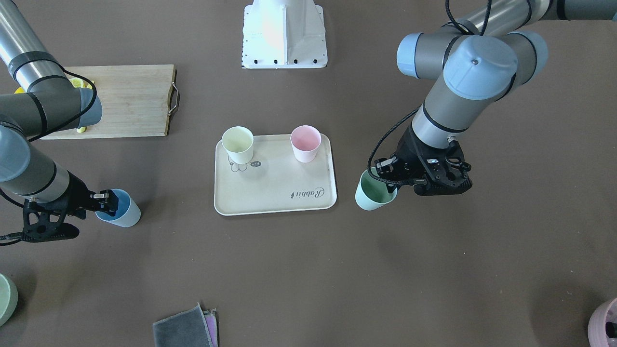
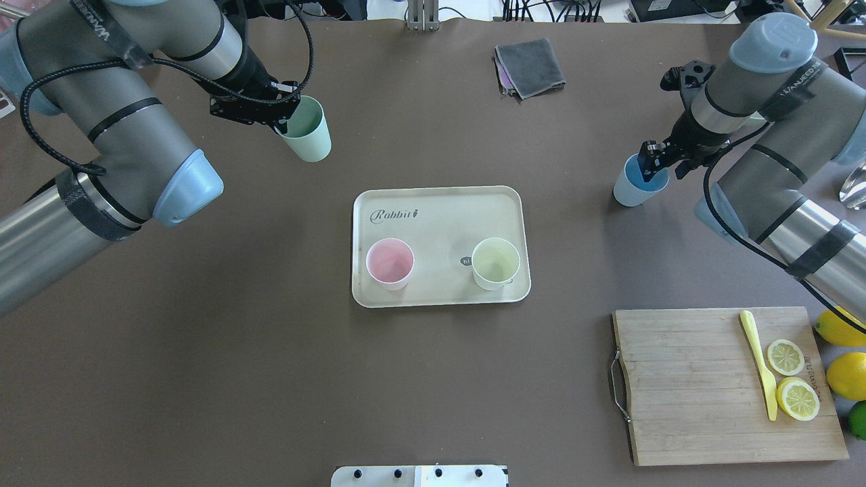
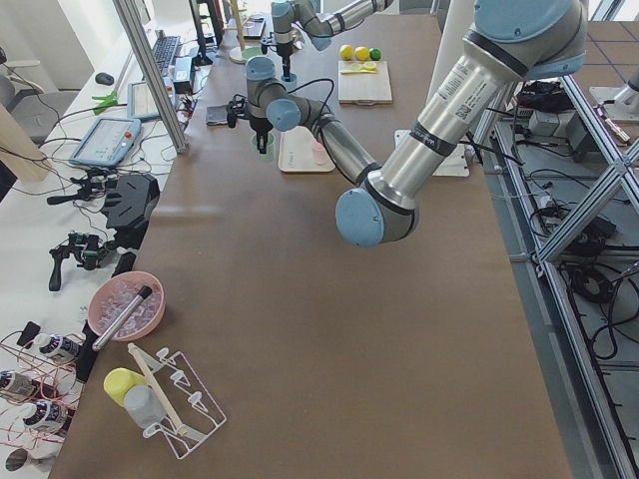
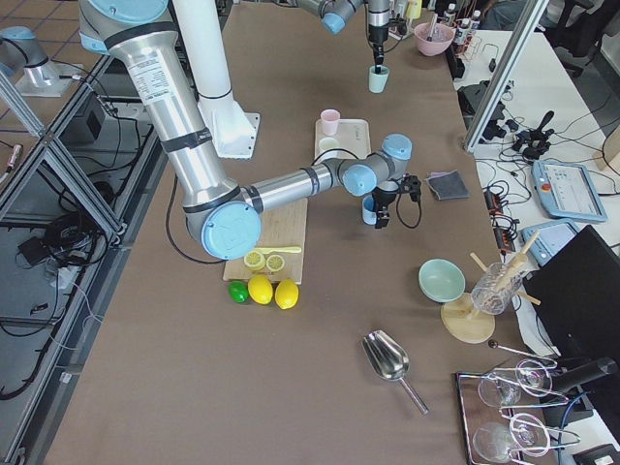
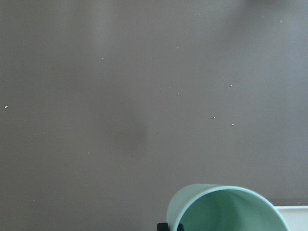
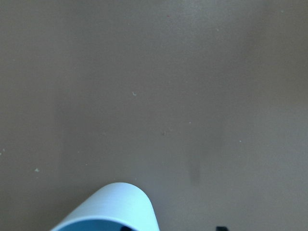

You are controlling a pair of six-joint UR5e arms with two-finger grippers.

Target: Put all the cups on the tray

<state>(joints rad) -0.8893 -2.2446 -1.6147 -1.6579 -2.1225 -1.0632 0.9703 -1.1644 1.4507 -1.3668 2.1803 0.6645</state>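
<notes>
**Two cups on the tray, two at the grippers beside it**

One brown table [image 2: 270, 379] carries everything. Two arms reach over it: the left arm [image 2: 122, 128] and the right arm [image 2: 778, 169].

There is one wooden cutting board [image 2: 683, 392], near the robot on its right. It holds one yellow knife [image 2: 759, 368] and two lemon slices [image 2: 785, 356]. Two whole lemons [image 2: 847, 375] and one lime [image 2: 858, 419] lie just past its edge.

One tray [image 2: 440, 216] lies in the middle of the table. It is cream-beige and rectangular, with rounded corners and a raised rim. "Rabbit" is written at its far left corner.

One folded pile of cloths [image 2: 531, 64] sits at the far edge.

There are four cups, all small, tapered, matte and without handles. Two stand upright on the tray along the side nearer the robot. The pink cup [image 2: 390, 264] is on the left and the pale yellow cup [image 2: 496, 264] on the right, partly over a small drawing.

The other two cups are off the tray. The mint green cup [image 2: 310, 141] is near the tray's far left corner and tilted. The left gripper [image 2: 279, 123] pinches its rim. The cup's base is off the table. The light blue cup [image 2: 632, 188] is upright, apart from the tray on the robot's right. The right gripper [image 2: 651, 164] is closing on its rim, with one finger inside.
</notes>
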